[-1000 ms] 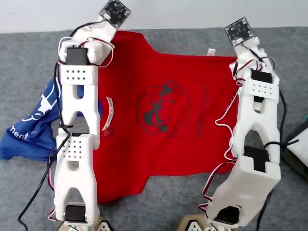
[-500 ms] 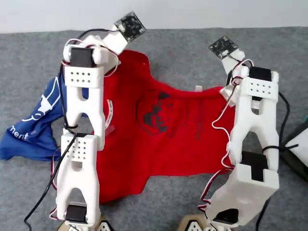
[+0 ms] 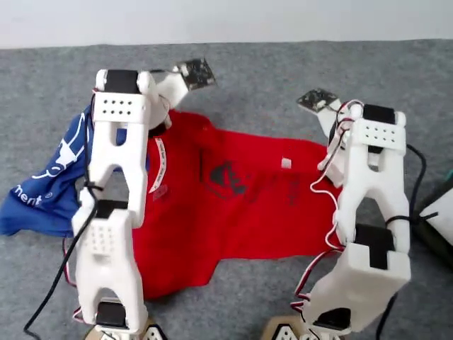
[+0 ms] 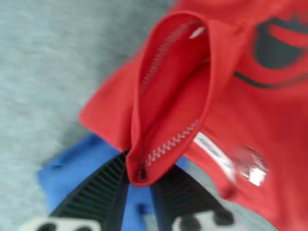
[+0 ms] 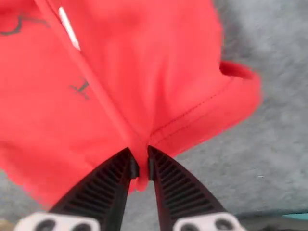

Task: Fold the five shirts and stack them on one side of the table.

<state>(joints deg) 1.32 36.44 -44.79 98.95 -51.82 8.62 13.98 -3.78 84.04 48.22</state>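
Observation:
A red shirt point(image 3: 233, 205) with a dark print lies spread on the grey table between the two arms. Its far edge is lifted and drawn toward the near side. My left gripper point(image 4: 138, 180) is shut on the far left hem of the red shirt point(image 4: 226, 96), and the cloth folds up between the black fingers point(image 4: 96, 192). My right gripper point(image 5: 140, 168) is shut on the far right edge of the red shirt point(image 5: 120, 82). A blue shirt point(image 3: 53, 177) lies crumpled at the left, partly under the red one, and it shows as blue shirt point(image 4: 77, 168) behind the left fingers.
The grey cloth table point(image 3: 283, 78) lies bare beyond the shirts. A dark object with a white part point(image 3: 439, 216) sits at the right edge. A white wall point(image 3: 226, 18) runs along the far side.
Both arms have pulled back toward the near side and come down, drawing the red shirt's far edge with them. The shirt's far part now folds over its middle.

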